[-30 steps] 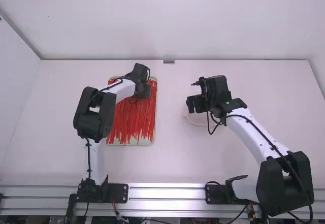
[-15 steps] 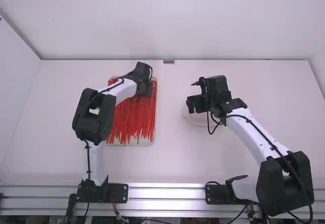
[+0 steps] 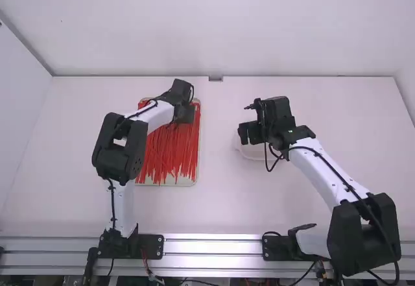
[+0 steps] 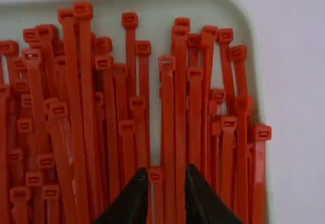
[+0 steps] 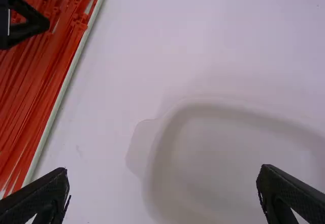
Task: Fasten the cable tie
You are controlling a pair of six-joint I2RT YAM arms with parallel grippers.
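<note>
**Cable ties [image 4: 175, 132] straddled in the tray, not yet lifted**

Starting at the left claw [image 4: 165, 172]: parted only narrowly, tips down among the red straps, astride two long ties with a neighbour's head just beside them. No visible pinching. Probably kept this narrow to single out one strap rather than rake up several. Lying flat with the rest of the pile [image 4: 76, 107] in a pale green tray [image 4: 223, 0], heads toward the tray's far end, straps roughly parallel. Presumably laid out so for easy picking near the head.

Over to the right claw [image 5: 162, 203]: spread wide, gripping nothing, hanging above a clear plastic tub [image 5: 152, 148] on the white table [image 5: 203, 31], well apart from the tray. Likely parked there to take the tie's free end for threading, or to use the tub as a drop-off. Impossible to say which.

From the left wrist view: single heads, ridged straps and the exact ties between the tips, all hidden from above by the wrist itself. From the high view: both arms at once, the tray's full length, and the gap between tray and tub. From the right wrist view: the tub's tabbed rim and hollow, barely a faint outline from overhead.
</note>
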